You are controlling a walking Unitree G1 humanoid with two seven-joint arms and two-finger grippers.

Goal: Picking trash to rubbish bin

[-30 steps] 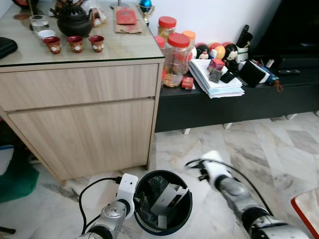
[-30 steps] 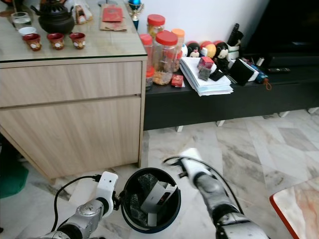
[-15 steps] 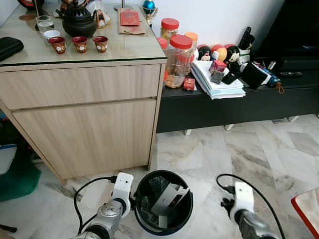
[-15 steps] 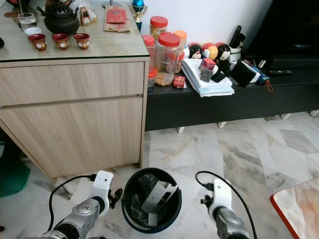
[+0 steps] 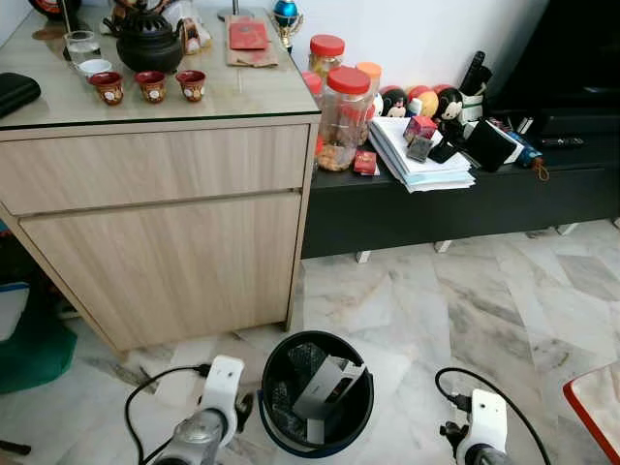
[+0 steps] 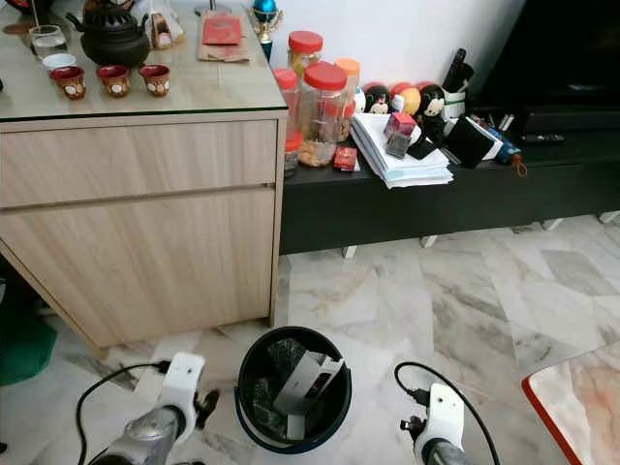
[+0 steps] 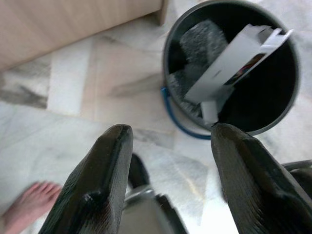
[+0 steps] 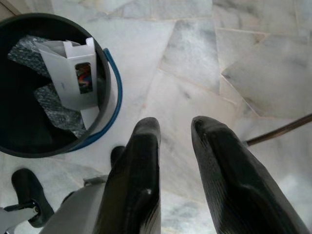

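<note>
1. Black and round, sitting on the marble floor in front of the wooden cabinet — the rubbish bin, blue handle hanging down its side.
2. Holding trash already: a white carton leaning tilted against the inner wall, with crumpled grey wrap lying beneath and beside it.
3. Hanging low beside the bin on the robot's left, the left claw — fingers spread wide apart, gripping nothing, pointing down at floor just short of the bin rim.
4. Hanging low on the other side of the bin, the right claw, fingers standing slightly apart with a narrow gap between them, carrying nothing, aiming at bare marble near the blue handle.
5. Showing at the lower edge of the head views: the white left wrist and white right wrist, each trailing a black cable, bin between them.
6. Peeking into a corner of the left wrist view, a person's bare foot resting on the floor.
7. Crowding the cabinet top: a dark teapot and three small red cups.
8. Lining the low black shelf to the right: red-lidded jars, a stack of papers and small figurines.
9. Cutting into the lower right corner of the head views, a red-edged bench.
</note>
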